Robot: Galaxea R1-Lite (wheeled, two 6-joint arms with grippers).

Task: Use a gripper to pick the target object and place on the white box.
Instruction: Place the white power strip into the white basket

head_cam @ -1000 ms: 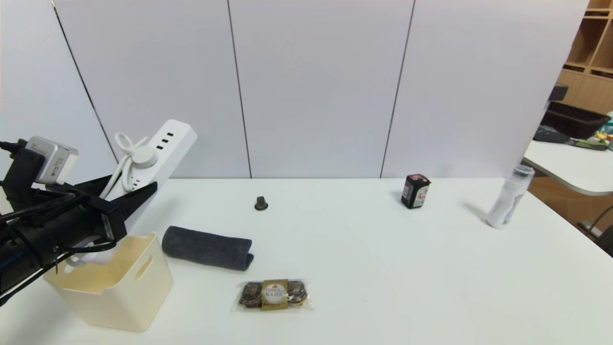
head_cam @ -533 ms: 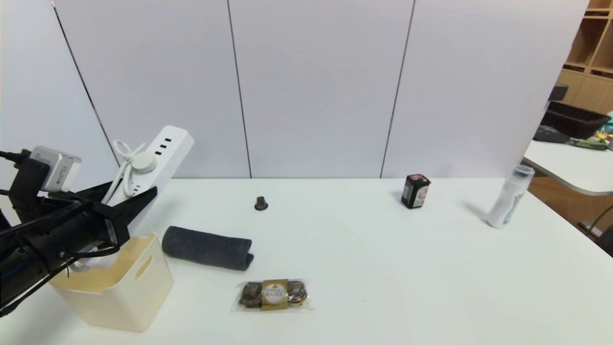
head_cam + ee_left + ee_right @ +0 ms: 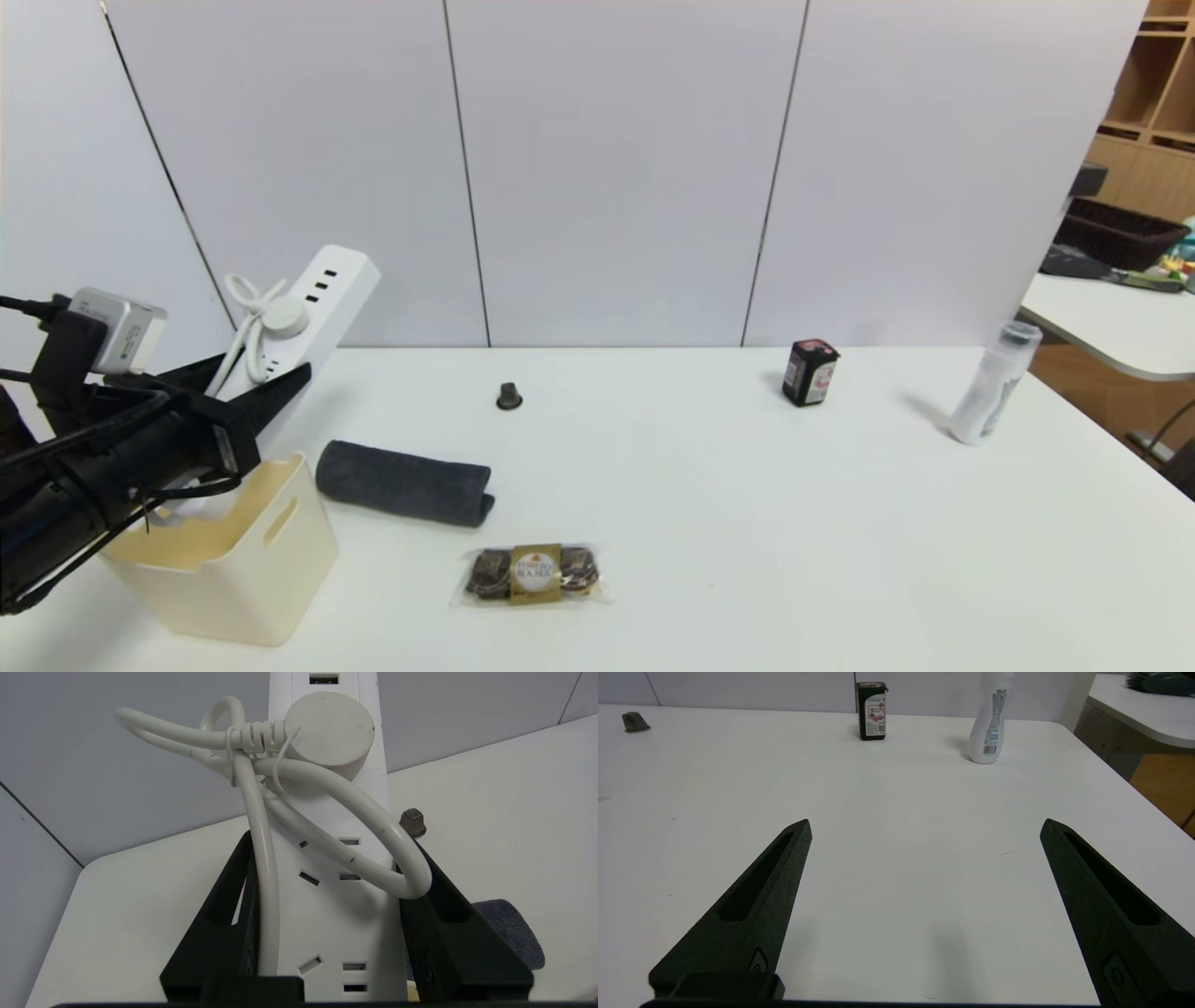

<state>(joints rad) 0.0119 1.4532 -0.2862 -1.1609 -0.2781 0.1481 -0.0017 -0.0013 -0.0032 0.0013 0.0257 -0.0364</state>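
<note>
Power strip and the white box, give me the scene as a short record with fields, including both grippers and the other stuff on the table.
left gripper: shut on the power strip, cord bundle between the fingers
power strip: tilted, far end up, lower end over the white box
white box: open top, near left of the table
right gripper: open, holding nothing, low over bare table
rolled grey towel: beside the box
chocolate pack: near edge, middle
small dark cap: far middle
dark carton: far right, upright
white bottle: right edge, upright

bright, even light; soft short shadows; head view slightly soft.
</note>
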